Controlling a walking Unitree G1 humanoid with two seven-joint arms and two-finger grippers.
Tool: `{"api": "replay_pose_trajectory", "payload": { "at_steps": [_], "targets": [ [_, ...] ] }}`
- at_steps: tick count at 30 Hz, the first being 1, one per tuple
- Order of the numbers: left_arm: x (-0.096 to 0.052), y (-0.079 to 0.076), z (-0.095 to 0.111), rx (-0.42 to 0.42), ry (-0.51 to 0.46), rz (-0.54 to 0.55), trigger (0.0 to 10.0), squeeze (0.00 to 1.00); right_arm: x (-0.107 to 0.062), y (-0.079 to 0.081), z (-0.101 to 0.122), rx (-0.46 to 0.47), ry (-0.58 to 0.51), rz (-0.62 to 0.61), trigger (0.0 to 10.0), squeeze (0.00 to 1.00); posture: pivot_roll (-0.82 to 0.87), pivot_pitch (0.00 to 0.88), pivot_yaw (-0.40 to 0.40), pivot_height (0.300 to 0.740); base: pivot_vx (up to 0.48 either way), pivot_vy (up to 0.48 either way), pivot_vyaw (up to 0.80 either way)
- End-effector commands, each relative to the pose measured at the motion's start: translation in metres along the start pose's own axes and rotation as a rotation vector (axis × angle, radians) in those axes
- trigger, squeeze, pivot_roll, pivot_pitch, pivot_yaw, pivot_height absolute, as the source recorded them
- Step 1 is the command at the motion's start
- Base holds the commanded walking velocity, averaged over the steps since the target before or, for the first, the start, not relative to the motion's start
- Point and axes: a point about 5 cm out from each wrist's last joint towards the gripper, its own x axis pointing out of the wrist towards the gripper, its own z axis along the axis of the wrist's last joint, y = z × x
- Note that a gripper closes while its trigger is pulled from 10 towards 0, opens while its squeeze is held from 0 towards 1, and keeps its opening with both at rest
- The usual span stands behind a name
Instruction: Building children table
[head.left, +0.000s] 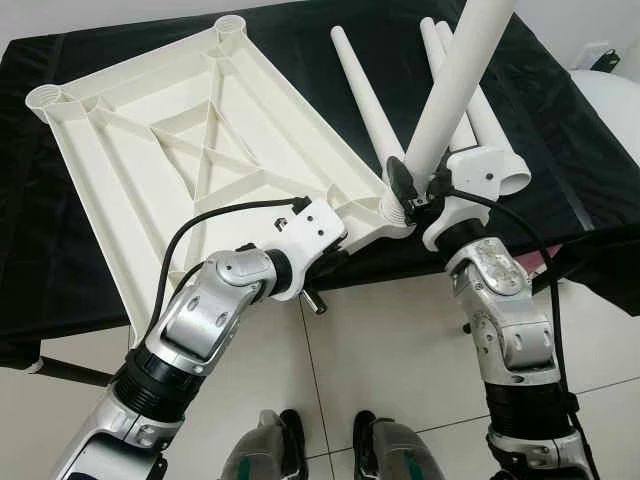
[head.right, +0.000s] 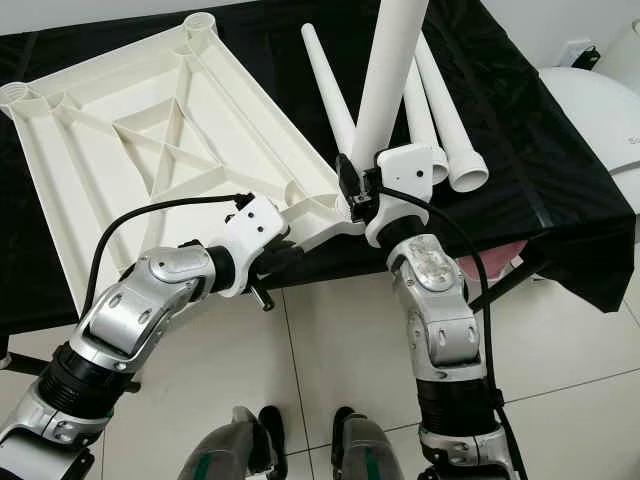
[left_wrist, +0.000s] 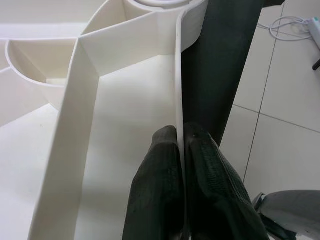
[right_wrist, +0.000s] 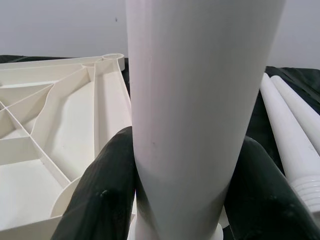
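Left eye view, nearest first: tiled floor (head.left: 380, 350) and the robot's feet are seen below, then both silver arms reaching up to the near edge of the desk (head.left: 60, 300), which is draped in black cloth. Left pincer (left_wrist: 180, 150) is closed on the thin rim wall of the upside-down white tabletop (head.left: 190, 150), one finger on each side of the wall, near the close right corner. Right pincer (right_wrist: 185, 200) is clamped around the lower end of a white leg (head.left: 455, 80), held nearly upright, its bottom end set at the near right corner socket (head.left: 397, 205) of the tabletop. Whether the thread has caught yet cannot be told.

Step judged: leg being seated into that socket, task early, since the two far corner sockets are seen to be without legs. To be done well, the leg should be kept square to the socket during any turning, as cross-threading is likely if it leans. The tabletop lies close to the desk edge here, so the left hold must be kept firm while downward push is kept light. The grip low on the leg is good for twisting.

Farther back, three spare legs (head.left: 365, 85) lie on the cloth just beyond the corner, threaded ends toward the robot.
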Motion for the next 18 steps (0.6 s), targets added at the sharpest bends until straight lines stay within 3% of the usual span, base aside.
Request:
{"api": "replay_pose_trajectory", "payload": {
  "at_steps": [1,18],
  "targets": [
    [-0.0003,-0.002,0.0006,-0.003,-0.005,-0.004,10.0,0.0,-0.0006,0.0084,0.0214,0.013,-0.107,0.024,10.0,0.0,-0.09,0.233,0.034,0.74,0.0,0.0,0.0],
    [-0.001,-0.0031,0.0004,-0.002,-0.004,-0.009,10.0,0.0,-0.0012,0.002,0.0141,0.063,-0.061,0.026,10.0,0.0,-0.09,0.236,0.04,0.74,0.0,0.0,0.0]
  ]
}}
